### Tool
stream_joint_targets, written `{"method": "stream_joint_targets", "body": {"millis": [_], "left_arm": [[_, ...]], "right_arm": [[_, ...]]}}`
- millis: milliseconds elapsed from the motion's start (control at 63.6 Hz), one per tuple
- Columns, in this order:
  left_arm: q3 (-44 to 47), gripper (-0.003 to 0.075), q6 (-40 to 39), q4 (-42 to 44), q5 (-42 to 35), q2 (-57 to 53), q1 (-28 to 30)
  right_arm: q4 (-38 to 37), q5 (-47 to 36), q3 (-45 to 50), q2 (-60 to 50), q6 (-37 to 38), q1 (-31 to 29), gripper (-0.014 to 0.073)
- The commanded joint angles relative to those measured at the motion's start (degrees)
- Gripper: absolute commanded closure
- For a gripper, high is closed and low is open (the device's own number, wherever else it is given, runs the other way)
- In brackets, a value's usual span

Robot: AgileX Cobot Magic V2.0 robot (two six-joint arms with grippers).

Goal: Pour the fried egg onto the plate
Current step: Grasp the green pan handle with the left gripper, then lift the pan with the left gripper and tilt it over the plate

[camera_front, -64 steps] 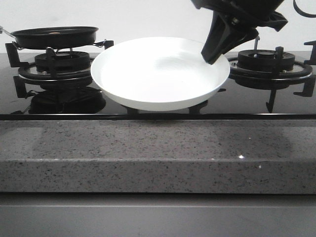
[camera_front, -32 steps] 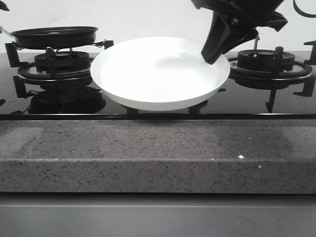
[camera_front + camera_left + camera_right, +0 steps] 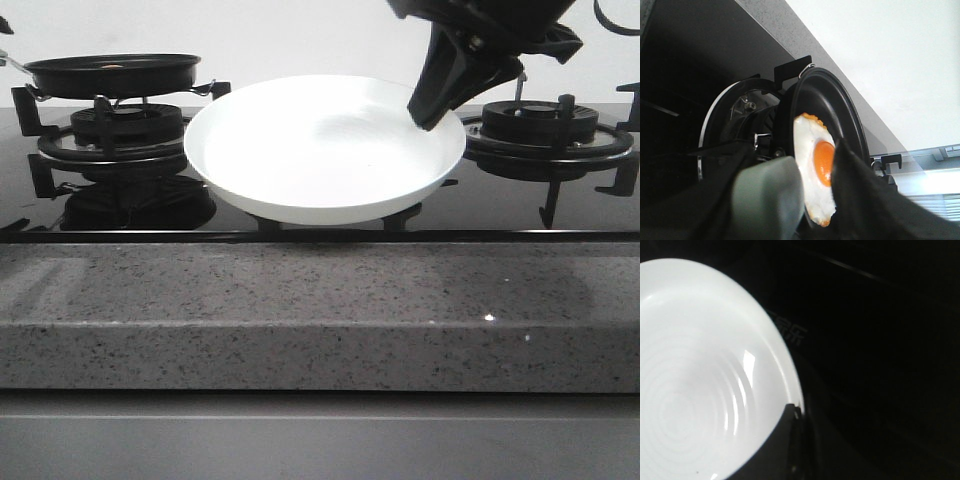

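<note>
Right gripper (image 3: 432, 112) clamps the rim of the white plate (image 3: 310, 165), held above the stovetop (image 3: 500, 205); fried egg (image 3: 815, 167) lies in the frying pan (image 3: 110, 72) on the left burner (image 3: 125, 130); left gripper's (image 3: 810, 200) grip cannot be told

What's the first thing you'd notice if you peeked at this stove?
The big white plate, held up in the middle above the stovetop with the right gripper on its rim. Next, the fried egg with its orange yolk, lying in the black frying pan on the left burner.
</note>
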Motion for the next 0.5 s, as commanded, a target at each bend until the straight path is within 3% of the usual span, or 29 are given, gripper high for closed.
{"method": "stream_joint_targets", "body": {"millis": [0, 314, 487], "left_arm": [[-1.8, 0.0497, 0.0, -4.1, 2.5, -2.9, -0.1], [-1.8, 0.0736, 0.0, -5.0, 7.8, -3.7, 2.0], [-1.8, 0.0741, 0.6, -5.0, 8.7, -6.6, 2.2]], "right_arm": [[0.9, -2.3, -1.4, -2.4, -0.6, -0.1, 0.0662], [0.9, -2.3, -1.4, -2.4, -0.6, -0.1, 0.0662], [0.9, -2.3, -1.4, -2.4, -0.6, -0.1, 0.0662]]}}
